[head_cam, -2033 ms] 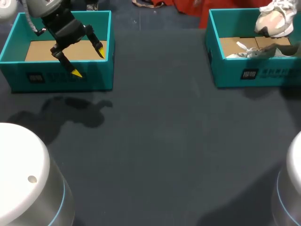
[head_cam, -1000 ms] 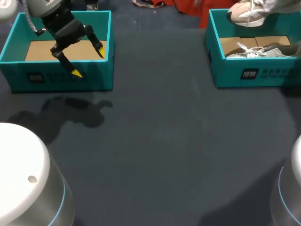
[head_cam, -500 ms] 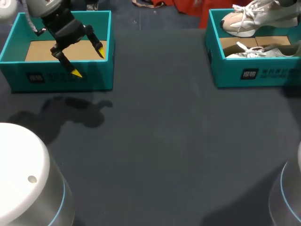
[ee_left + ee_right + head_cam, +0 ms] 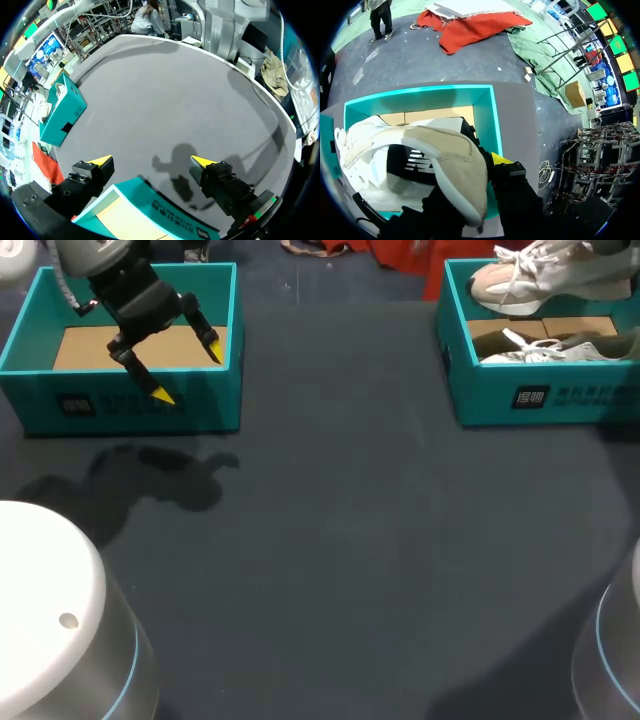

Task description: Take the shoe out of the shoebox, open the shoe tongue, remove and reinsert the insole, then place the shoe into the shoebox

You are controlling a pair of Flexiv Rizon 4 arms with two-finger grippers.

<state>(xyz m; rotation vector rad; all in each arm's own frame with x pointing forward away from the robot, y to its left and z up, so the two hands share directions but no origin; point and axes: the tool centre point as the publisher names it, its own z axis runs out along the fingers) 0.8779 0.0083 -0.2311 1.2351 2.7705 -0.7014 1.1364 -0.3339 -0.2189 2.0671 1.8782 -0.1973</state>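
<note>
Right wrist view: shoe (image 4: 420, 150) pinched in right gripper (image 4: 482, 167), up over shoebox (image 4: 484, 112). Left gripper (image 4: 151, 161) wide open. Putting-in step. Next: set shoe down in shoebox.

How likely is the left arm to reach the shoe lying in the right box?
Probably not: the left gripper is over the left box, across the table from the right box, and a lifted shoe hangs over the shoe inside.

Teal shoebox (image 4: 480, 390), beige-and-white shoe (image 4: 530, 285), dark grey table (image 4: 350, 540), yellow-tipped black left gripper (image 4: 188, 372)
</note>
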